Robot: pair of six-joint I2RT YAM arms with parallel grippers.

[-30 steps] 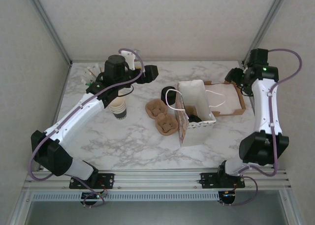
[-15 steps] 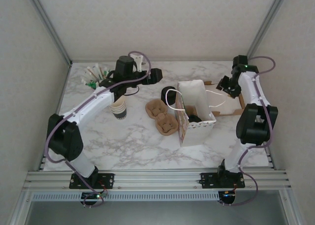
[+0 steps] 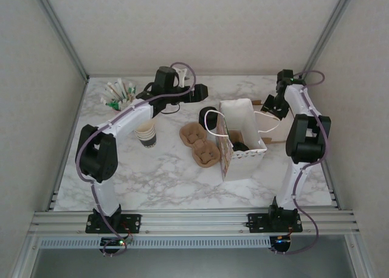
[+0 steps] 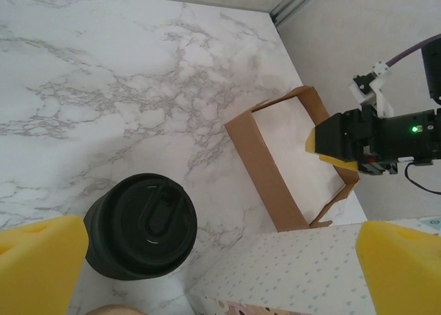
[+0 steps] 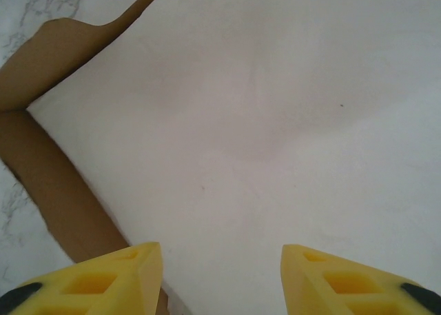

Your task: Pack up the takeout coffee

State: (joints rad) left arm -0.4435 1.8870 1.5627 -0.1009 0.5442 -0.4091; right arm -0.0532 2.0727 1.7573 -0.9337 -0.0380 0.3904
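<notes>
The white paper bag (image 3: 242, 135) stands open mid-table. Deep inside it shows a round black lid (image 3: 241, 146), apparently the takeout coffee's top; the cup body is hidden. My left gripper (image 3: 199, 92) hangs wide open and empty above the far middle of the table. From the left wrist view, this gripper (image 4: 220, 273) looks down between a short black cylinder (image 4: 141, 225) and the bag's dotted side (image 4: 289, 273). My right gripper (image 3: 269, 104) hovers over the cardboard tray (image 3: 297, 129), jaws partly apart with nothing between them (image 5: 220, 277).
A stack of lidless paper cups (image 3: 146, 134) stands at left, with a bundle of sticks and sachets (image 3: 115, 94) behind it. Brown pulp cup carriers (image 3: 200, 144) lie left of the bag. The short black cylinder (image 3: 205, 115) sits by the bag's handle. Walls close in behind.
The left arm has swung right, from over the cup stack toward the black cylinder. The right arm has come down and left over the tray, and its jaws have narrowed.
</notes>
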